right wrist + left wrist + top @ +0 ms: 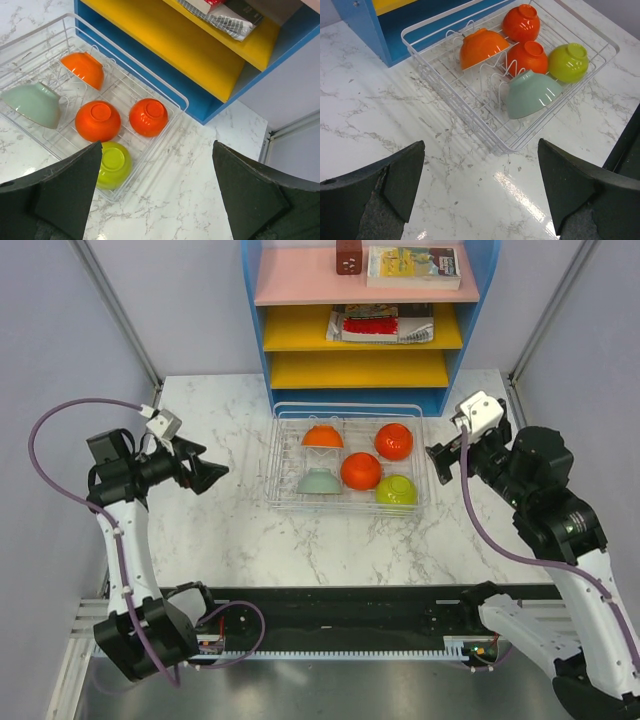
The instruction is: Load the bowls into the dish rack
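Bowls (361, 471) apart from wide-open end effectors (210, 472) (437, 462)

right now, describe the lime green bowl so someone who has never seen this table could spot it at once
In front of the blue shelf unit sits a white wire dish rack holding five bowls. The lime green bowl lies mouth down in the rack's near right corner. It is the only yellow-green one; its neighbours are red-orange, orange and pale mint.
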You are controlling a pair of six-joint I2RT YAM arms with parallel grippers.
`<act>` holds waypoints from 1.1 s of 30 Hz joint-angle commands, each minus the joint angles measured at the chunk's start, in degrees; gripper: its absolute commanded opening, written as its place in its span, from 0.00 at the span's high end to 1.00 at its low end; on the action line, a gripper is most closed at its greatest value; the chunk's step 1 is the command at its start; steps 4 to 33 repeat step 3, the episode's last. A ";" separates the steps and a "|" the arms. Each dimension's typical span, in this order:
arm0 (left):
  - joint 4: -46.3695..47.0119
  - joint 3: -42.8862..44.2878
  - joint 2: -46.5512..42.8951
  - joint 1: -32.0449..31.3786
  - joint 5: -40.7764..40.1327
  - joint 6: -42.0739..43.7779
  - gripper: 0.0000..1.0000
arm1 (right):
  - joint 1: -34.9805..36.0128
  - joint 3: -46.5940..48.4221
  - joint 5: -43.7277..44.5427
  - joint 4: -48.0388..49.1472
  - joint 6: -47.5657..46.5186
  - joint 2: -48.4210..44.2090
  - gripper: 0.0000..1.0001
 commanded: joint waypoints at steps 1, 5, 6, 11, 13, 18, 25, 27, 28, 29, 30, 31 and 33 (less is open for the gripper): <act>-0.42 -0.36 0.15 0.40 2.96 2.60 0.00 | -1.30 -0.87 -4.00 1.39 0.72 -0.61 0.02; -0.42 -0.54 -0.02 0.40 3.04 2.60 0.00 | -1.47 -0.88 -4.35 1.39 1.25 -0.44 0.02; -0.42 -0.54 -0.02 0.40 3.04 2.60 0.00 | -1.47 -0.88 -4.35 1.39 1.25 -0.44 0.02; -0.42 -0.54 -0.02 0.40 3.04 2.60 0.00 | -1.47 -0.88 -4.35 1.39 1.25 -0.44 0.02; -0.42 -0.54 -0.02 0.40 3.04 2.60 0.00 | -1.47 -0.88 -4.35 1.39 1.25 -0.44 0.02; -0.42 -0.54 -0.02 0.40 3.04 2.60 0.00 | -1.47 -0.88 -4.35 1.39 1.25 -0.44 0.02; -0.42 -0.54 -0.02 0.40 3.04 2.60 0.00 | -1.47 -0.88 -4.35 1.39 1.25 -0.44 0.02; -0.42 -0.54 -0.02 0.40 3.04 2.60 0.00 | -1.47 -0.88 -4.35 1.39 1.25 -0.44 0.02; -0.42 -0.54 -0.02 0.40 3.04 2.60 0.00 | -1.47 -0.88 -4.35 1.39 1.25 -0.44 0.02; -0.42 -0.54 -0.02 0.40 3.04 2.60 0.00 | -1.47 -0.88 -4.35 1.39 1.25 -0.44 0.02; -0.42 -0.54 -0.02 0.40 3.04 2.60 0.00 | -1.47 -0.88 -4.35 1.39 1.25 -0.44 0.02; -0.42 -0.54 -0.02 0.40 3.04 2.60 0.00 | -1.47 -0.88 -4.35 1.39 1.25 -0.44 0.02; -0.42 -0.54 -0.02 0.40 3.04 2.60 0.00 | -1.47 -0.88 -4.35 1.39 1.25 -0.44 0.02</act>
